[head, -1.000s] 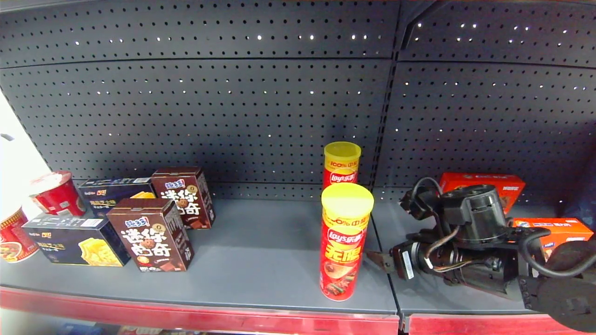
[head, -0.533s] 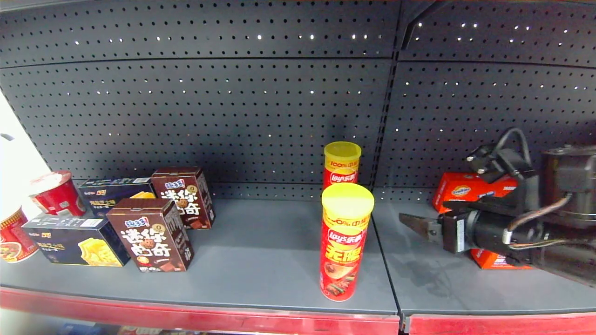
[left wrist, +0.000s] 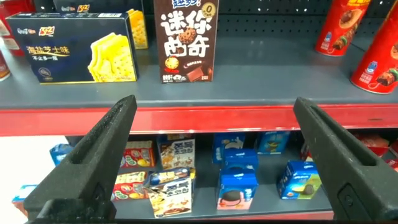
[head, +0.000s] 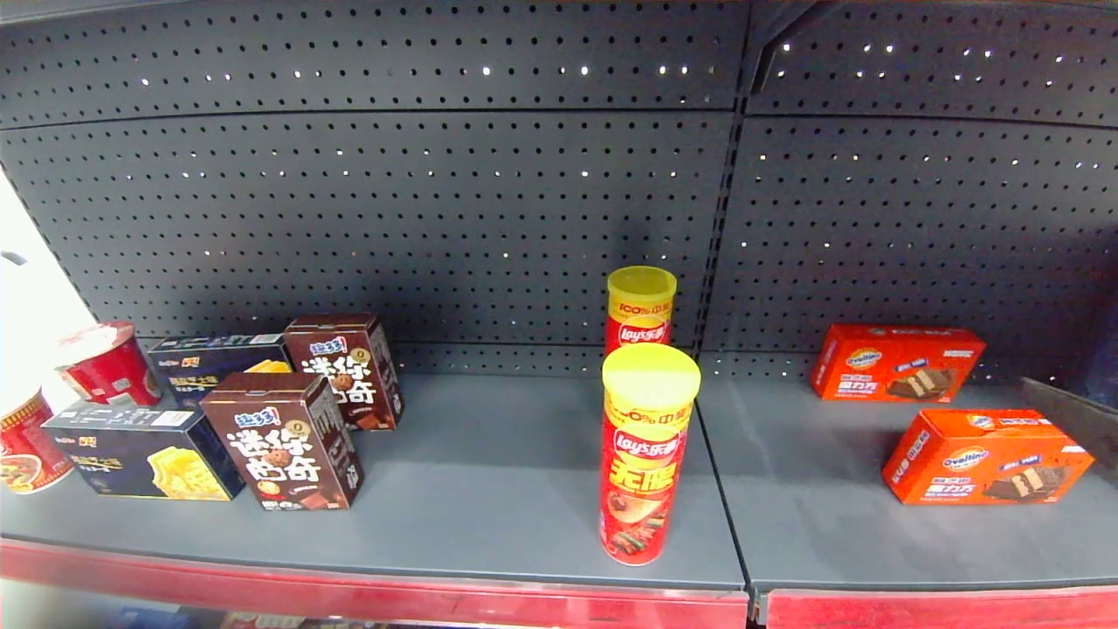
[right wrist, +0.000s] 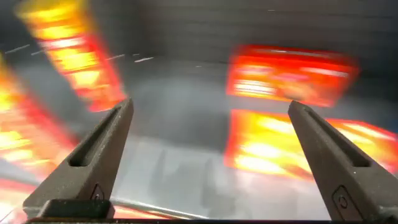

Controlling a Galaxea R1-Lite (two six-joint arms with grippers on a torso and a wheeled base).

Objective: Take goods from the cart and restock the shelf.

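A pegboard wall is backing the grey shelf, which is carrying some of the goods. On its right section a rear orange box and a front orange box are lying apart. At the middle a front chip can is standing upright just ahead of a rear chip can. Brown boxes, dark blue boxes and red cups are sitting at the left. The left jaws are gaping, released, before the shelf's red edge; the right jaws are gaping too, gripping nothing.
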